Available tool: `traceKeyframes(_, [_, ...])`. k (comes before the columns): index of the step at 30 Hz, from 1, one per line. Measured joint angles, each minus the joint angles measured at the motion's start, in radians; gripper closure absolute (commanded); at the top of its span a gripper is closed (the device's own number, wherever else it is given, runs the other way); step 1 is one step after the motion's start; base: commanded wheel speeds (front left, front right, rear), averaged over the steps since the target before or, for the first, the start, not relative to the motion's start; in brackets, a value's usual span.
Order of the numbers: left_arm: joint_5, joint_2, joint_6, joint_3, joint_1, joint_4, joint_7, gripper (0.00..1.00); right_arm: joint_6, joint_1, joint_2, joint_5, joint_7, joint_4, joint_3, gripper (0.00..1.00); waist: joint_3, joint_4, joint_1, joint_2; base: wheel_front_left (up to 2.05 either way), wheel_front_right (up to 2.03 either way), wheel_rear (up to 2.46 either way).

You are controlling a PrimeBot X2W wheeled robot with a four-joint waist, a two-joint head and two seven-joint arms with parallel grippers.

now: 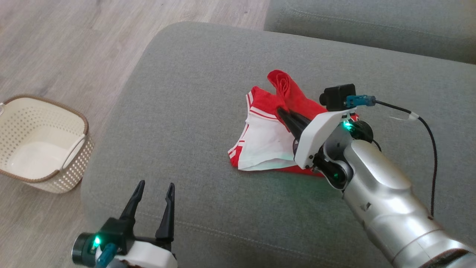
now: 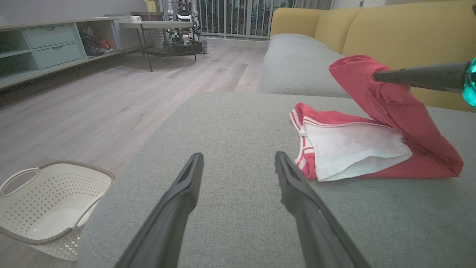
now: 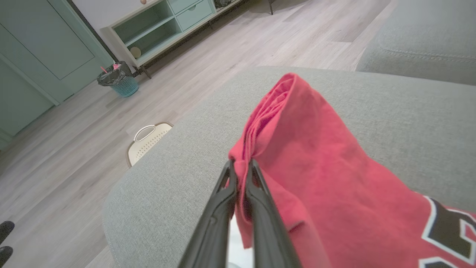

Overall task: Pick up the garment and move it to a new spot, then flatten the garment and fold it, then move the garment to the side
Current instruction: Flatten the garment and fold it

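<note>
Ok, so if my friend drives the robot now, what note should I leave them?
Right claw: shut on a red fold of the garment, holding that fold up. The rest lies partly folded on the grey sofa cushion.
Left claw: open, holding nothing, apart from the garment.
Done: garment gripped.
Left: finish folding it, move it aside.

Home living room, grey sofa (image 1: 208, 93), wood floor (image 2: 93, 111), sideboard (image 2: 48, 48)
</note>
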Motion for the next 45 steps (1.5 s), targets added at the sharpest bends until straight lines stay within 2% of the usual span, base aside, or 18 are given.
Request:
traceKeyframes(4, [0.000,-0.007,-0.017,0.002,-0.006,0.013,0.000,0.00,0.000,-0.039,0.000,0.096,-0.040,0.070,0.089,1.00,0.009,0.012,0.0000,0.0000,0.00,0.00,0.00])
traceKeyframes(10, [-0.007,-0.025,-0.037,0.002,-0.033,0.017,0.000,0.00,0.000,-0.063,0.000,0.248,-0.074,0.111,0.221,1.00,0.020,0.014,0.0000,0.0000,0.00,0.00,0.00])
traceKeyframes(11, [-0.001,-0.025,-0.038,0.001,-0.036,0.017,0.000,0.00,0.000,-0.070,0.000,0.271,-0.082,0.117,0.244,0.97,0.020,0.012,0.0000,0.0000,0.00,0.00,0.00])
traceKeyframes(12, [0.001,-0.025,-0.038,0.001,-0.039,0.019,0.000,0.00,0.000,-0.076,0.000,0.296,-0.090,0.119,0.263,0.65,0.019,0.010,0.0000,0.0000,0.00,0.00,0.00])
traceKeyframes(13, [0.002,-0.025,-0.038,0.002,-0.039,0.022,0.000,0.00,0.000,-0.082,0.000,0.322,-0.102,0.127,0.280,0.13,0.018,0.007,0.0000,0.0000,0.00,0.00,0.00])
traceKeyframes(14, [0.003,-0.025,-0.038,0.001,-0.039,0.026,0.000,0.00,0.000,-0.088,0.000,0.347,-0.121,0.133,0.294,0.00,0.017,0.004,0.0000,0.0000,0.00,0.00,0.00])
traceKeyframes(19, [0.009,-0.025,-0.036,0.005,-0.039,0.033,0.000,0.00,0.000,-0.118,0.000,0.485,-0.195,0.144,0.352,0.00,0.008,-0.022,0.0000,0.0000,0.00,0.00,0.00])
traceKeyframes(25, [0.010,-0.025,-0.023,0.018,-0.030,0.031,0.000,0.00,0.000,-0.179,0.001,0.521,-0.278,0.217,0.371,0.00,-0.008,-0.067,0.0000,0.0000,0.00,0.00,0.00])
traceKeyframes(28, [0.010,-0.025,-0.007,0.043,-0.018,0.025,0.000,0.00,0.000,-0.216,0.001,0.473,-0.302,0.293,0.368,0.00,-0.021,-0.103,0.0000,0.0000,0.00,0.00,0.00])
traceKeyframes(32, [0.010,-0.026,0.014,0.071,0.003,0.008,0.000,0.00,0.000,-0.253,-0.014,0.294,-0.303,0.337,0.241,0.00,-0.035,-0.158,0.0000,0.0000,0.00,0.00,0.00])
traceKeyframes(35, [0.010,-0.026,0.020,0.081,0.004,-0.014,0.000,0.00,0.000,-0.246,-0.078,0.101,-0.303,0.257,0.098,0.00,-0.041,-0.193,0.0000,0.0000,0.00,0.00,0.00])
traceKeyframes(38, [0.010,-0.027,0.028,0.099,0.004,-0.041,0.000,0.00,0.000,-0.150,-0.131,-0.096,-0.307,0.095,-0.094,0.00,-0.043,-0.221,0.0000,0.0000,0.00,0.00,0.00])
traceKeyframes(40, [0.010,-0.027,0.029,0.107,0.004,-0.053,0.000,0.00,0.000,-0.010,-0.130,-0.232,-0.307,-0.040,-0.215,0.00,-0.048,-0.235,0.0000,0.0000,0.00,0.00,0.00])
traceKeyframes(45, [0.018,-0.030,0.036,0.126,0.019,-0.071,0.000,0.00,0.000,0.391,-0.030,-0.490,-0.307,-0.374,-0.404,0.00,-0.069,-0.260,0.0000,0.0000,0.00,0.00,0.00])
